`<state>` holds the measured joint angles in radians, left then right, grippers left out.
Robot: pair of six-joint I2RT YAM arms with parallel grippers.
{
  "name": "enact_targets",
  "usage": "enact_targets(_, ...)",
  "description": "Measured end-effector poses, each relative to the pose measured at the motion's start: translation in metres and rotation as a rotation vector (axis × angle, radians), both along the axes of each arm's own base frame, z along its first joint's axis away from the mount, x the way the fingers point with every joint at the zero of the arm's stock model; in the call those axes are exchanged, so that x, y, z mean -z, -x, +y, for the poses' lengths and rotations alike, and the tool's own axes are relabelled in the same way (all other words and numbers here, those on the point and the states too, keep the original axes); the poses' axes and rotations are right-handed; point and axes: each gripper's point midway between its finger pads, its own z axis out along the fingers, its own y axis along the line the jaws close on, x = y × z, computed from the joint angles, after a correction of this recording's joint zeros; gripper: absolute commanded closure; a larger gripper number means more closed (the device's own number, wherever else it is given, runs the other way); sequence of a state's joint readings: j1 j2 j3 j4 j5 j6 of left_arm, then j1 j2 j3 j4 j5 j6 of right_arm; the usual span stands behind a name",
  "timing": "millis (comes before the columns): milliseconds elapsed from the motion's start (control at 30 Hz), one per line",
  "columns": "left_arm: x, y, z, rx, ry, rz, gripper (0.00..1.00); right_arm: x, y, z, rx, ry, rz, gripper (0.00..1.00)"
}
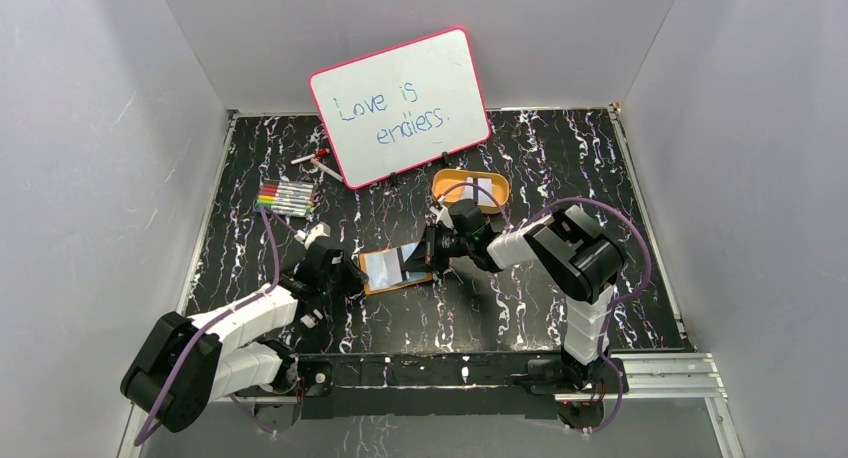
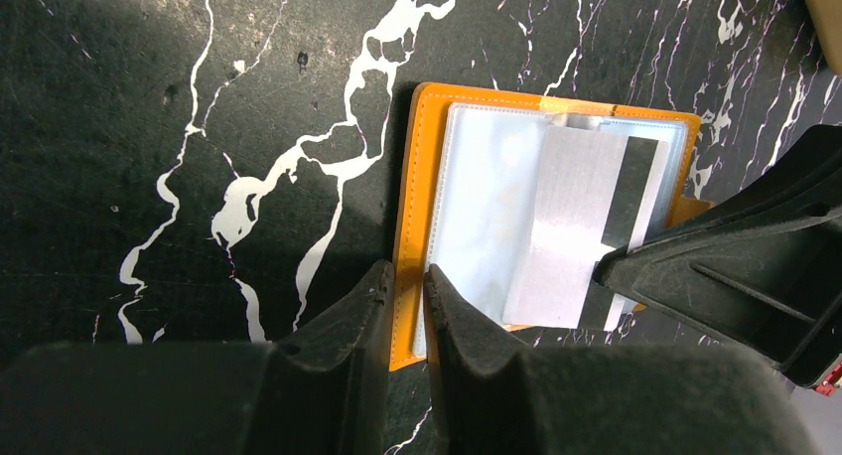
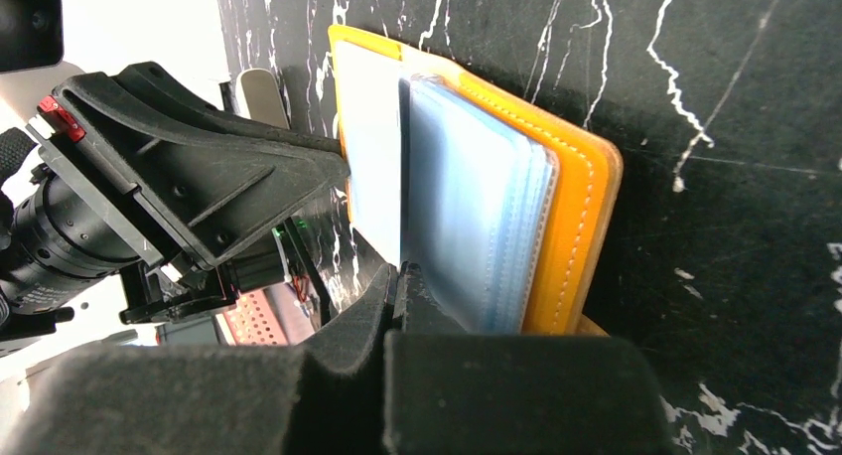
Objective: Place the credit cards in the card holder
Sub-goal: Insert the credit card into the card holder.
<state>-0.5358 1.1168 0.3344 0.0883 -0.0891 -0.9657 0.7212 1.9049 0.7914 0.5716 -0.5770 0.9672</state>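
The orange-tan card holder (image 1: pixel 392 287) lies open on the black marbled table, its clear sleeves facing up. My left gripper (image 1: pixel 350 275) is closing on the holder's left cover edge (image 2: pixel 412 177), with one finger on each side of the orange leather (image 2: pixel 405 276). My right gripper (image 1: pixel 428 250) is shut on a whitish-grey credit card with a dark stripe (image 2: pixel 571 227). The card lies tilted over the right sleeves, its far end at a sleeve's top edge. In the right wrist view the card (image 3: pixel 369 147) runs from the closed fingertips (image 3: pixel 397 271) along the sleeves of the holder (image 3: pixel 581 227).
An orange oval tray (image 1: pixel 495 187) stands behind the right gripper, with a pale card in it (image 1: pixel 473 191). A pink-framed whiteboard (image 1: pixel 400 106) leans at the back. Coloured markers (image 1: pixel 285 196) and a loose pen (image 1: pixel 315 160) lie at the back left.
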Motion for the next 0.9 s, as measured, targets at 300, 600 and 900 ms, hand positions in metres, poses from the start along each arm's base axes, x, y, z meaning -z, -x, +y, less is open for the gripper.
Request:
enact_targets(300,0.0002,0.0001,0.0002,0.000,0.000,0.000,0.86,0.0005,0.0017,0.0025,-0.001,-0.005,0.007,1.00)
enact_targets(600,0.0015,0.0009,0.0020,-0.007,-0.006,0.006,0.96,0.0040,0.0013,0.0010,0.020,0.011,0.022,1.00)
enact_targets(900,0.0026,0.0014,0.0026,-0.011,-0.007,0.012,1.00,0.0030,0.0018,-0.0001,0.032,0.029,0.022,1.00)
